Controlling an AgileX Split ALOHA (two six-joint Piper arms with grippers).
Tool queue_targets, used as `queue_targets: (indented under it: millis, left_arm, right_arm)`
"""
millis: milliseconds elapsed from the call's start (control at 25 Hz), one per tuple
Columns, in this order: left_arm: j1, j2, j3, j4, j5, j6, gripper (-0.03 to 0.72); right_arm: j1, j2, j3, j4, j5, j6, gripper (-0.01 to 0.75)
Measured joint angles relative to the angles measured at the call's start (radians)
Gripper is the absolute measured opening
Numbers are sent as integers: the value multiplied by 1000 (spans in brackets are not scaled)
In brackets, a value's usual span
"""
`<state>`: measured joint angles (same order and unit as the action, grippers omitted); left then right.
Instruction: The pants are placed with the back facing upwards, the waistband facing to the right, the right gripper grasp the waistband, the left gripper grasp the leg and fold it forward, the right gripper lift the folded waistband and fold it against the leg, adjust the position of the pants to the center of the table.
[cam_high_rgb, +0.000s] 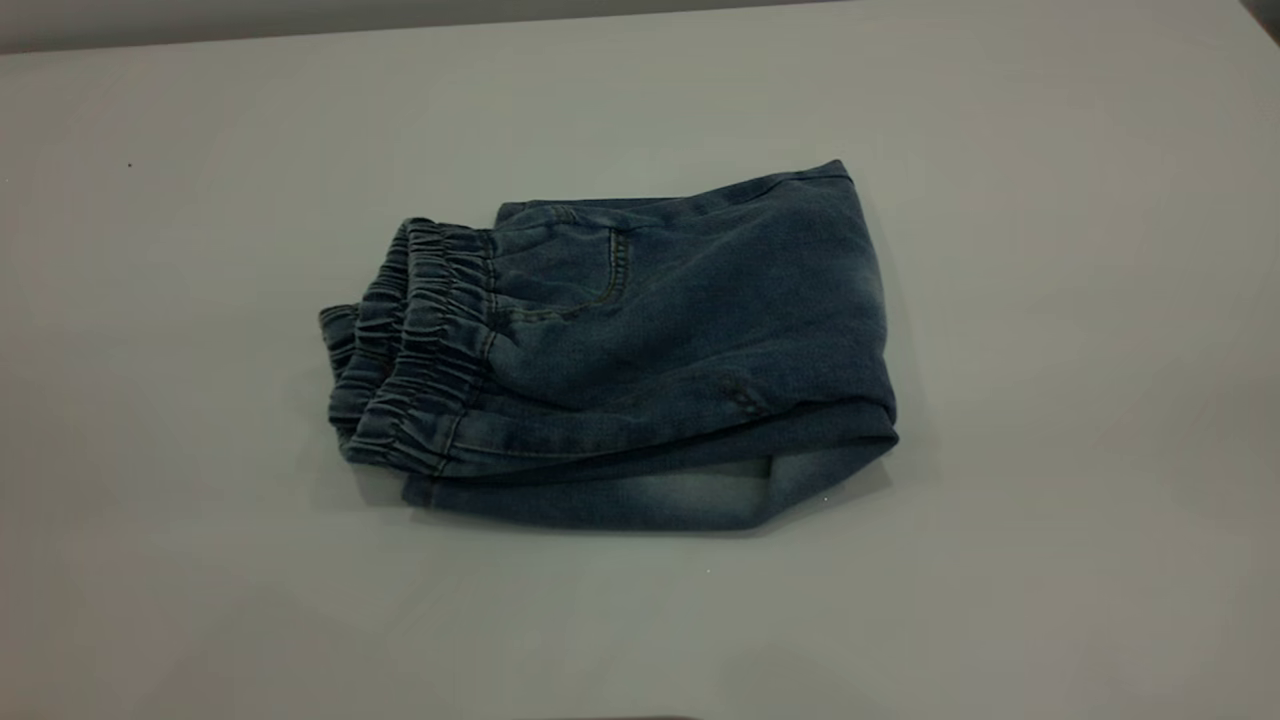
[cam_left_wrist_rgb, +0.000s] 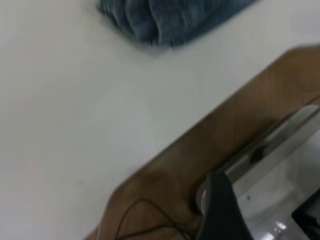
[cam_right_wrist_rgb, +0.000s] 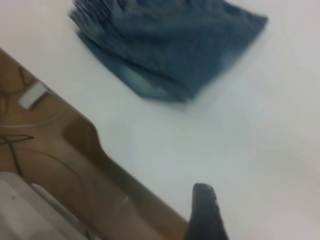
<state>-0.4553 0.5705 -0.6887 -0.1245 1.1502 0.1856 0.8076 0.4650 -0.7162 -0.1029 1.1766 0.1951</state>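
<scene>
Only one dark fingertip of the right end effector shows, at the worktop's near edge, well apart from the pants; whether it is released or clenched cannot be told, and likewise for the left end effector. The pants lie folded mid-worktop, with the waistband at the exterior view's left.

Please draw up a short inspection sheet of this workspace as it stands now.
Surface: white table, bare around the garment.
Job's things: pants folded into a compact stack near the table's middle; waistband on the exterior view's left side.
Clutter: nothing seen on the table.
Grippers: left gripper and right gripper both off the garment near the table's edge; one dark finger of each shows.
Cables: thin dark cables on the brown surface beside the table.
Surroundings: pale equipment on that surface.
</scene>
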Motion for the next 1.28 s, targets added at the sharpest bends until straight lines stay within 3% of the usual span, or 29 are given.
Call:
queue_targets:
  millis: [160, 440, 1120, 1280]
  left_arm:
    - [0, -80, 110, 0, -8, -73, 422]
    - [0, -179, 198, 1, -36, -105, 422]
    - [1, -196, 200, 1, -38, -106, 422]
    - [76, -196, 200, 1, -38, -106, 422]
  right_arm:
    - [0, -120, 132, -10, -3, 19, 435]
    - [0, -219, 236, 22, -45, 17, 435]
    - [0, -220, 243, 79, -48, -46, 435]
    - [-102, -220, 243, 87, -48, -55, 435]
